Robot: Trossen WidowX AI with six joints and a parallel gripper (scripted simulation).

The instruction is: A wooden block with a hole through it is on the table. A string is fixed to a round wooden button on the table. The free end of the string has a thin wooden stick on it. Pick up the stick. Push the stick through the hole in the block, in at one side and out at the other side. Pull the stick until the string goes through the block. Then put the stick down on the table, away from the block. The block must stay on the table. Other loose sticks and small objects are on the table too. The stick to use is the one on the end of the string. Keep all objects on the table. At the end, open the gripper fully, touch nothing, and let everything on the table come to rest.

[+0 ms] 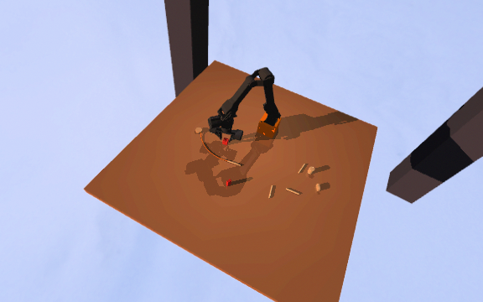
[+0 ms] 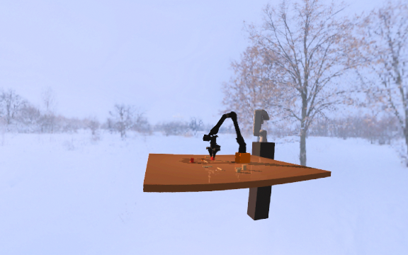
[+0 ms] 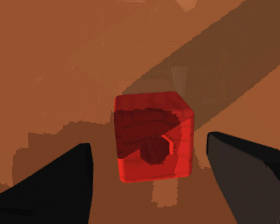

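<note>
Pincer (image 1: 225, 139) (image 2: 212, 156) (image 3: 149, 148) half-open, holding nothing, above brown tabletop (image 1: 208, 218) (image 2: 204, 178) (image 3: 51, 55); snowy field (image 2: 66, 177) (chilly workshop), bare trees (image 2: 304, 78) behind.

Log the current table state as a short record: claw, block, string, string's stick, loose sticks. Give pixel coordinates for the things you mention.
claw (image 1: 225, 138) (image 2: 213, 158) (image 3: 149, 148): part-open, holding nothing
block at claw: red (image 1: 225, 142) (image 2: 212, 159) (image 3: 155, 137), between the fingers, gaps both sides
block hole: visible, nothing through it
string (image 1: 210, 151): curved, from round button (image 1: 198, 131)
string's stick (image 1: 235, 163): on table, ungrasped
loose sticks: three
</note>
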